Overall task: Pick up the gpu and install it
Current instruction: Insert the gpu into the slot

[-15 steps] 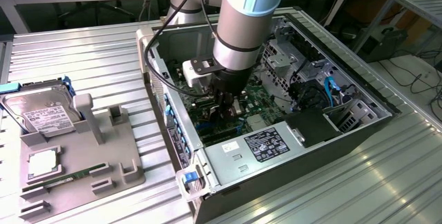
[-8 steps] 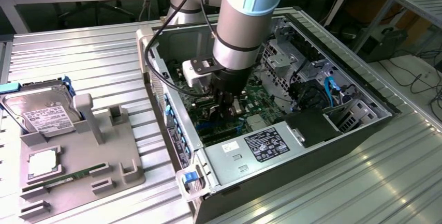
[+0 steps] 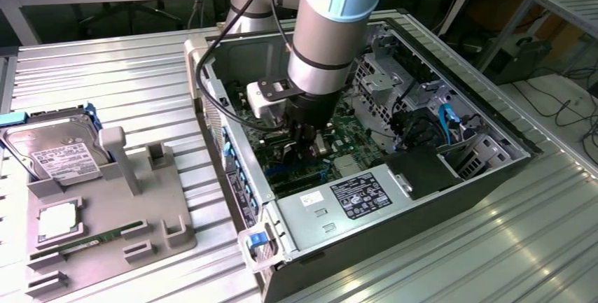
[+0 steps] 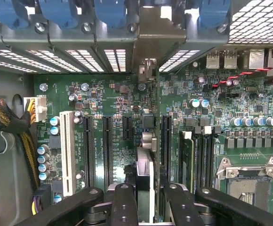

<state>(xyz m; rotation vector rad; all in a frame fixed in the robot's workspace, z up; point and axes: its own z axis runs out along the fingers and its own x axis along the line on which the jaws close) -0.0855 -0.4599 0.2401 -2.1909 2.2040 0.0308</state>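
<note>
The robot's black two-fingered gripper (image 3: 309,150) is down inside the open dark metal computer case (image 3: 486,177), just above the big green motherboard (image 4: 127,99) that lies on the case floor. The gripper is partly closed, and its two black fingers (image 4: 122,207) squeeze something thin between them. That thing is the gpu (image 4: 146,181), a thin flat card that we see edge-on in the wrist view, standing up on its thin edge, with a pale metal bracket (image 4: 155,33) at its far end.

Here is the part that matters most. The gpu hangs right under the gripper, pointing down at the motherboard. Its long side runs the same way as the long black slots (image 4: 107,146) on the motherboard, toward the back wall of the case where the blue clips (image 4: 113,12) sit. The card lies between two of these slots, a short black one and a long one beside it. It looks lined up along them, but I cannot tell if its bottom edge is already inside a slot or just above it.

Well apart from the case, on the exterior view's left, a grey plastic holder tray (image 3: 112,226) sits on the ribbed metal table (image 3: 112,72). It holds a silver boxy hard drive with a white label (image 3: 56,150) and a narrow green memory stick (image 3: 94,238).
</note>
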